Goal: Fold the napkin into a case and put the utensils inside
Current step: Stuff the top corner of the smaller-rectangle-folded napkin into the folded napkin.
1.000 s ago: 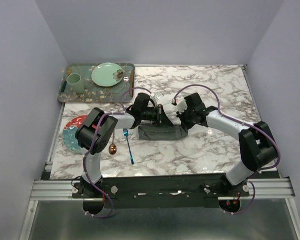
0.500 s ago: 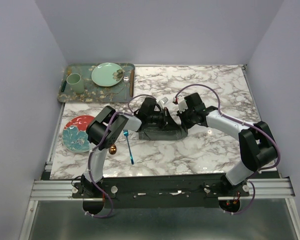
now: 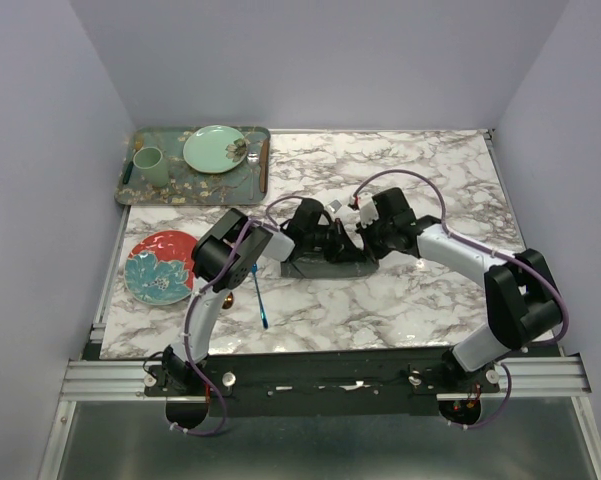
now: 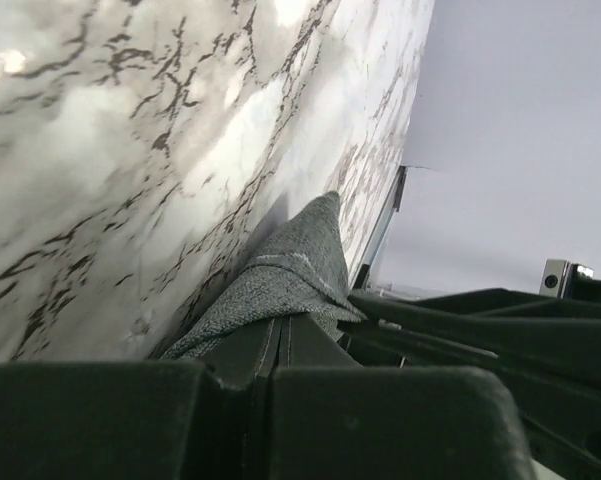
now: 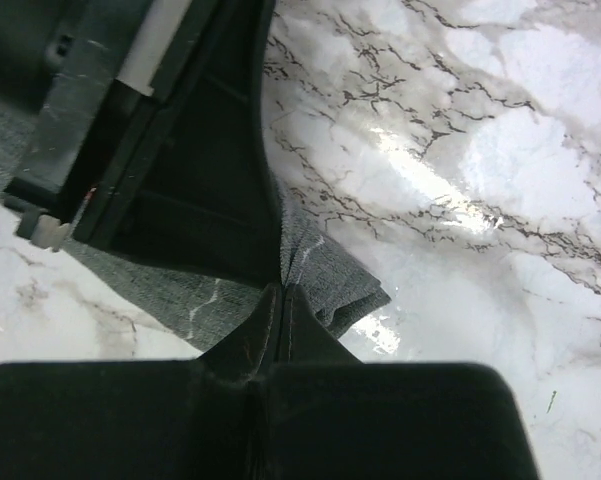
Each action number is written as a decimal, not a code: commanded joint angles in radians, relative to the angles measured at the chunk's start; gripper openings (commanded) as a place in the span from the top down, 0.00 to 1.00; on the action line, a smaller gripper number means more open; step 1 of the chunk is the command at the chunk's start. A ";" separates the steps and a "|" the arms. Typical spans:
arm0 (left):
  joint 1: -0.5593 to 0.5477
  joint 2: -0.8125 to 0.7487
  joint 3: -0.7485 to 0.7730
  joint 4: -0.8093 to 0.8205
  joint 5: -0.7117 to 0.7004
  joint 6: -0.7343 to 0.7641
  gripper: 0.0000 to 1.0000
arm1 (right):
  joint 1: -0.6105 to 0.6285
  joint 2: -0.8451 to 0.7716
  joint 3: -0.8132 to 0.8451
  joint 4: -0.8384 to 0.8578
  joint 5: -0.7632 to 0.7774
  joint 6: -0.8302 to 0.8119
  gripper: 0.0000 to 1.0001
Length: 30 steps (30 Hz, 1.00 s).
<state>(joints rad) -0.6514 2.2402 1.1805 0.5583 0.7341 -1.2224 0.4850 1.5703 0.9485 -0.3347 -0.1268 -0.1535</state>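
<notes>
Pinching the grey napkin (image 3: 325,267) close together at its right end, the left tool (image 3: 331,240) and right tool (image 3: 359,238) are each clamped on its cloth. The fork (image 3: 260,300) lies to the left, nearest the left arm, handle pointing toward the bases.

Two-arm posture, seen from above, with places given relative to the napkin (image 3: 325,266). The left arm (image 3: 208,300) rises from its base near and left of the napkin, bends at a raised elbow, and runs its forearm rightward to the napkin's far edge. The right arm (image 3: 465,255) climbs from near and right, folds at the elbow, and reaches leftward to the same edge. The left gripper (image 3: 333,238) and right gripper (image 3: 359,238) face each other, nearly touching at the napkin's right end. In both wrist views the fingers are pressed together, each pinching a fold of napkin.
</notes>
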 commanded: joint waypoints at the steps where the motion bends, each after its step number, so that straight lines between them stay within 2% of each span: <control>1: -0.005 0.062 0.015 -0.063 -0.065 -0.011 1.00 | 0.004 -0.081 -0.043 -0.009 -0.097 0.025 0.99; 6: -0.005 0.076 0.022 -0.103 -0.062 0.010 1.00 | 0.006 -0.072 -0.060 -0.012 -0.114 0.016 0.99; 10: -0.008 0.047 0.045 -0.095 -0.036 0.084 1.00 | 0.004 -0.024 -0.047 -0.010 -0.010 0.023 1.00; 14: -0.002 -0.045 0.018 -0.086 -0.015 0.155 1.00 | -0.003 -0.006 -0.033 -0.017 0.058 0.046 0.99; 20: 0.015 -0.157 -0.079 -0.026 -0.007 0.147 0.98 | -0.023 -0.004 -0.039 -0.033 0.067 0.084 1.00; 23: 0.016 -0.194 -0.110 -0.015 -0.018 0.127 0.93 | -0.029 -0.004 -0.037 -0.041 0.062 0.112 0.99; 30: -0.001 -0.186 -0.111 -0.047 -0.039 0.106 0.92 | -0.037 0.002 -0.007 -0.063 0.030 0.149 0.99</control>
<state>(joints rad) -0.6350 2.0594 1.0618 0.5259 0.7284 -1.1122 0.4561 1.5539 0.9085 -0.3550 -0.0917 -0.0402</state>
